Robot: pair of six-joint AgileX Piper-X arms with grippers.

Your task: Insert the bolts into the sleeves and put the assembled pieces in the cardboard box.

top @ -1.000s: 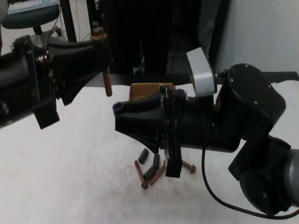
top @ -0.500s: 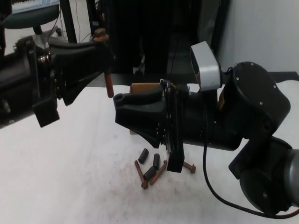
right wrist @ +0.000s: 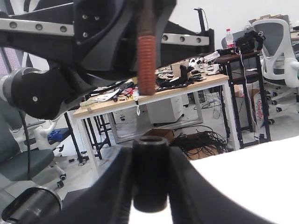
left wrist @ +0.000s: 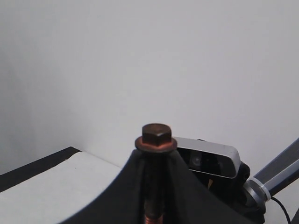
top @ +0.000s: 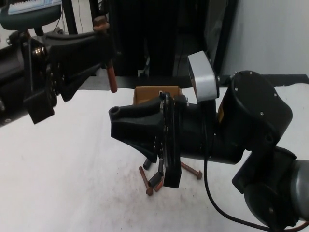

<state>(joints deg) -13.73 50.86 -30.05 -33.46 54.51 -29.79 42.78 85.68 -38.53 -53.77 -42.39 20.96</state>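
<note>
Bolt (left wrist: 156, 140) stands upright, head up, clenched between the left gripper's (top: 108, 48) fingers above the bench (top: 67, 169). We see its threaded tip over, and apart from, one black sleeve (right wrist: 150, 179), which the right gripper (top: 116, 120) grasps upright. Loose on the bench we count three bolts (top: 145, 180) and three sleeves (top: 154, 179), close together. Behind them sits the cardboard box (top: 157, 92). We cannot read the yellow label (top: 222, 112) on the right arm.

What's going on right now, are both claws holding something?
Left gripper shut on bolt, threads down. Right gripper shut on sleeve, below the bolt, apart. Loose bolts and sleeves on bench; cardboard box behind. Nothing between.
</note>
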